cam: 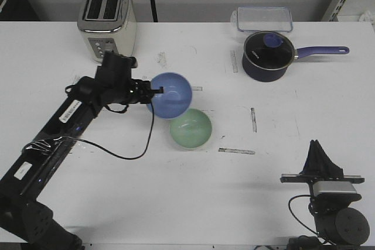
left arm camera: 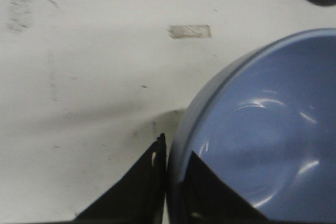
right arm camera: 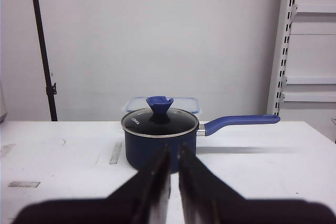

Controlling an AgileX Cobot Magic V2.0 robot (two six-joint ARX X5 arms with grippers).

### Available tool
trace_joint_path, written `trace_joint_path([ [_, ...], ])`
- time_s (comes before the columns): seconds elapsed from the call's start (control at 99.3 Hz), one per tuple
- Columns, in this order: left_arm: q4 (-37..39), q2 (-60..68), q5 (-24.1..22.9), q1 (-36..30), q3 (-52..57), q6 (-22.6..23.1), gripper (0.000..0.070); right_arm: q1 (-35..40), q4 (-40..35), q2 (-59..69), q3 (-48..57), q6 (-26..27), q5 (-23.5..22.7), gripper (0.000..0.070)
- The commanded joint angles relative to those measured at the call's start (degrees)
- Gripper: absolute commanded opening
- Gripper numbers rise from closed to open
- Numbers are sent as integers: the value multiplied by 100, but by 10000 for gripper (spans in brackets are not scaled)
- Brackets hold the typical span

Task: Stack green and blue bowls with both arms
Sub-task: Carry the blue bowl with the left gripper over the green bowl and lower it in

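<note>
The blue bowl (cam: 171, 95) hangs tilted near the table's middle, and my left gripper (cam: 157, 91) is shut on its left rim. In the left wrist view one finger lies inside the blue bowl (left arm camera: 262, 145) and the other outside, with the left gripper (left arm camera: 176, 148) pinching the wall. The green bowl (cam: 191, 128) rests upright on the table just in front and to the right, its far edge under the blue bowl's lower edge. My right gripper (cam: 319, 147) is parked at the front right, far from both bowls. In its wrist view the right gripper (right arm camera: 174, 148) is shut with nothing between the fingers.
A dark blue saucepan (cam: 268, 55) with a glass lid and long handle stands at the back right, with a clear lidded container (cam: 264, 19) behind it. A silver toaster (cam: 107, 19) stands at the back left. Tape marks dot the white table (cam: 234, 203).
</note>
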Motion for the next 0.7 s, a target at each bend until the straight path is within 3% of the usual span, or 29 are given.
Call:
trace_joint_path([
  [0.0, 4, 221, 13, -286, 160, -151, 1, 4, 81, -4, 13, -24, -7, 17],
  [0.252, -11, 570, 11, -944, 160, -125, 1, 4, 81, -4, 13, -24, -7, 18],
  [0.685, -144, 1104, -44, -1126, 157, -127, 3, 4, 81, -4, 13, -24, -7, 18],
])
